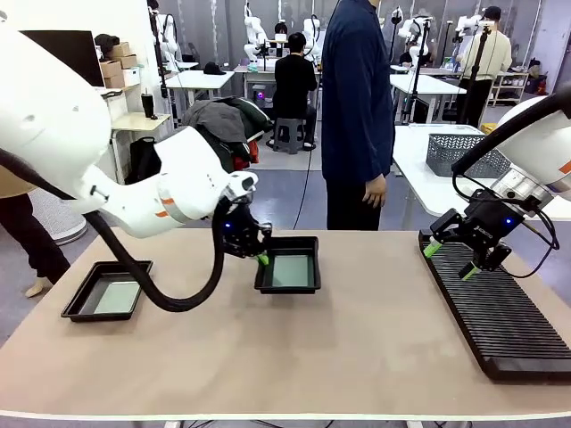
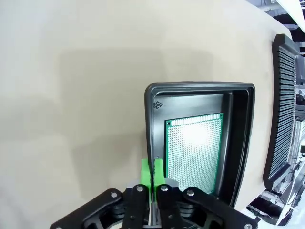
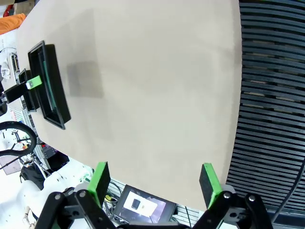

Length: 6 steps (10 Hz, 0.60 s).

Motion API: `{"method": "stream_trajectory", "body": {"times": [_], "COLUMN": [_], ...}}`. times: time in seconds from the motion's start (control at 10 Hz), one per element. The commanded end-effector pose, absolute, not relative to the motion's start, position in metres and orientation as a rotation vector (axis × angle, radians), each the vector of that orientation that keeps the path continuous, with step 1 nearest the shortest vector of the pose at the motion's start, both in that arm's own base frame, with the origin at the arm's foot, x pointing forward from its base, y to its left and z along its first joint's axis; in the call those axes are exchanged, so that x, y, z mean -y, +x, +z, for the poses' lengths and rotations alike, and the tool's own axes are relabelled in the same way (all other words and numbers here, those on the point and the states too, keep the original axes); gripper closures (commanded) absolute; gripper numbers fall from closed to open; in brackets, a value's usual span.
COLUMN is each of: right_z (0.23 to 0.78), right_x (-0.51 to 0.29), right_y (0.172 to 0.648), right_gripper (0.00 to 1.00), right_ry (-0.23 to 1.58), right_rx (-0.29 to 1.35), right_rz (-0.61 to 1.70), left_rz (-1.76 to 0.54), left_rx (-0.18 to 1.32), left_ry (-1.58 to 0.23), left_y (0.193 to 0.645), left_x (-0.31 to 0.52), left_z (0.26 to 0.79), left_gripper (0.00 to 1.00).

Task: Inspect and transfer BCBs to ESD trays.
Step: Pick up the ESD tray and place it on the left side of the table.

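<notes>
- Left jaws (image 2: pixel 152 174) are pinching fully together on the near wall of the middle ESD tray (image 1: pixel 308 287), green pads clamping the thin black rim between them.
- That tray is sitting near the bench's centre, toward the far edge, and a green BCB (image 2: pixel 193 152) is lying flat on its floor, close to the clamped wall.
- A second ESD tray (image 1: pixel 85 299) is resting near the bench's left edge, well apart from the first, and it seems to be carrying a board (image 1: pixel 118 299) of its own.
- Right jaws (image 1: pixel 452 260) are standing wide apart and holding nothing, hovering over the far end of the slotted rack (image 1: pixel 504 325) along the bench's right edge.
- Judging by the grip, the step in hand is shifting or steadying the middle tray by its rim.
- Doing it well is asking for a low, level, slow move, since tilting could be sending the loose board sliding.
- Keeping the pads square on the rim is mattering too: the wall is thin, and a skewed pinch may be slipping off.
</notes>
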State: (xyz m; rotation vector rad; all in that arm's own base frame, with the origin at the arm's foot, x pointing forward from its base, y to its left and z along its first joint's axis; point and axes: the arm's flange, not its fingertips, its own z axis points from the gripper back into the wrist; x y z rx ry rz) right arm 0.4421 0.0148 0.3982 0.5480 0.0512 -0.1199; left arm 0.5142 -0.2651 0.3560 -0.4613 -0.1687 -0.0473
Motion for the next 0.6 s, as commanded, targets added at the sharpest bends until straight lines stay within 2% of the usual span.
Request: {"method": "stream_trajectory", "body": {"times": [0.0, 0.5], "right_z": [0.398, 0.398], "right_x": [-0.016, -0.016], "right_y": [0.442, 0.442], "right_gripper": [0.00, 0.00], "right_ry": [0.544, 0.544], "right_rx": [-0.038, -0.038], "right_rz": [-0.141, -0.141], "left_rz": [-0.075, -0.065], "left_rx": [0.151, 0.141], "left_ry": [-0.457, -0.420], "left_y": [0.506, 0.502], "left_x": [0.229, 0.149], "left_z": [0.361, 0.357], "left_gripper": [0.96, 0.96]}}
